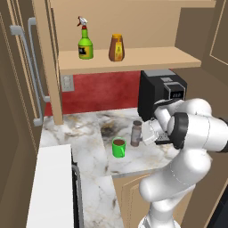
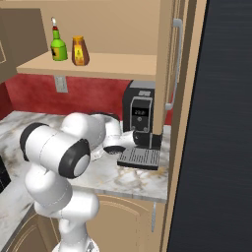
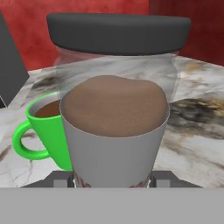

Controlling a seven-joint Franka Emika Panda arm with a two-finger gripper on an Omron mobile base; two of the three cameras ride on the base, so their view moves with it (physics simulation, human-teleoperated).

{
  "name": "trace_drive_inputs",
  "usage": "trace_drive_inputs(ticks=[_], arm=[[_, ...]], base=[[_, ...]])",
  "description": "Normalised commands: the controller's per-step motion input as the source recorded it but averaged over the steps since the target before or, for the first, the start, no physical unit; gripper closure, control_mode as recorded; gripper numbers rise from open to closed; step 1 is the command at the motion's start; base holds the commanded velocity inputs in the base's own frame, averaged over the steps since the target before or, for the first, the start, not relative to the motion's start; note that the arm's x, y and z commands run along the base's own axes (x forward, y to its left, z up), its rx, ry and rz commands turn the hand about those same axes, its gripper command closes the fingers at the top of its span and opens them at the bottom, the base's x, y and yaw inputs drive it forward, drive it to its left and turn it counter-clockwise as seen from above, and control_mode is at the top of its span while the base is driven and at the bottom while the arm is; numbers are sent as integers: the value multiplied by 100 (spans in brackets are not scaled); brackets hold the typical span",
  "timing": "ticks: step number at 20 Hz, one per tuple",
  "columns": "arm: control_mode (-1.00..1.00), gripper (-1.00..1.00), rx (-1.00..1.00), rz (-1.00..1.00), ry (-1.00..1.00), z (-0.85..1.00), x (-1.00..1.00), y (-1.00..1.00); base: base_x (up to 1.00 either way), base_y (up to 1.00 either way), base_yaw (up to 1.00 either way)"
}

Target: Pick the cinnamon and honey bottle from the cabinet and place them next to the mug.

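The cinnamon (image 1: 136, 132) is a slim grey-brown jar with a dark cap. It stands upright just right of the green mug (image 1: 119, 147) on the marble counter. My gripper (image 1: 143, 136) is shut on it from the right. In the hand view the cinnamon (image 3: 114, 118) is close up between my fingertips (image 3: 58, 180), with the mug (image 3: 43, 131) of brown liquid close behind on its left. The amber honey bottle (image 1: 116, 47) (image 2: 80, 51) stands on the shelf of the open tan cabinet (image 1: 147, 59).
A green spray bottle (image 1: 85, 44) (image 2: 58, 46) stands left of the honey bottle on the shelf. A black coffee machine (image 1: 161, 91) (image 2: 141, 114) sits on the counter behind my hand. A red backsplash (image 1: 102, 91) runs under the shelf.
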Motion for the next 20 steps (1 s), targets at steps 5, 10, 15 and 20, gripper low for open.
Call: trace_drive_inputs(ticks=[5,10,15,20], arm=[[-100,100,0,1,0,-10,0,5],[-100,100,0,0,0,-10,-1,3],[-100,100,0,0,0,-7,-8,0],[-100,100,0,1,0,-10,-3,1]], base=[[0,0,0],[0,0,0],[0,0,0],[0,0,0]])
